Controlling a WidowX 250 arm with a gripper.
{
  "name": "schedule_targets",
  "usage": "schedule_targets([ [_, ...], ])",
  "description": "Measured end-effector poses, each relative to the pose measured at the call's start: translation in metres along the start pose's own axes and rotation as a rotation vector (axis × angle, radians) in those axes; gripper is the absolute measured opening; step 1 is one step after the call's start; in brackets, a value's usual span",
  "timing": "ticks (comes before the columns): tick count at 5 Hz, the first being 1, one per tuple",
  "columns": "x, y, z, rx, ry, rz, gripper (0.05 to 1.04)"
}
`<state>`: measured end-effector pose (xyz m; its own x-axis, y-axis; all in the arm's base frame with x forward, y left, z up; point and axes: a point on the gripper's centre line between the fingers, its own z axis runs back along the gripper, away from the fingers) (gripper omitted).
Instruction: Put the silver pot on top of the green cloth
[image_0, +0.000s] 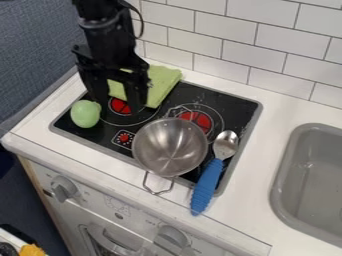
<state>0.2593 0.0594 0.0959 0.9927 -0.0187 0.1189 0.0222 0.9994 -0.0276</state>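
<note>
- a yellow item (31, 250) is partly seen in the lower-left corner.
- a white oven front (87, 210), fitted with grey knobs (63, 189), is placed below the bench (254, 200).
- a silver spoon with a blue handle (208, 181) is laid just beside the pot; its bowl is pointed away from the camera, and its handle is extended past the stovetop's near edge.
- the silver pot (168, 149) is set upright on the near part of the black stovetop (230, 105), apart from the cloth; a red burner (198, 120) is partly covered by it.
- a grey sink (284, 160) is sunk into the bench at the right.
- a pale green egg-shaped object (85, 114) is rested on the stovetop's left side, near the claw (119, 106).
- the claw is held pointing down over the stovetop's far-left part; its fingers are spread well apart, and nothing is gripped.
- the green cloth (160, 86) is folded at the stovetop's far-left corner, partly hidden by the claw.
- the wall (250, 55) behind is covered with white tiles.
</note>
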Motion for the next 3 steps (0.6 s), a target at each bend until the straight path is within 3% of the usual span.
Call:
schedule_targets([
  [2,-0.014,-0.004,-0.065,0.004,0.114,0.057,1.001],
  [3,-0.013,-0.007,-0.085,0.023,0.121,0.076,1.001],
])
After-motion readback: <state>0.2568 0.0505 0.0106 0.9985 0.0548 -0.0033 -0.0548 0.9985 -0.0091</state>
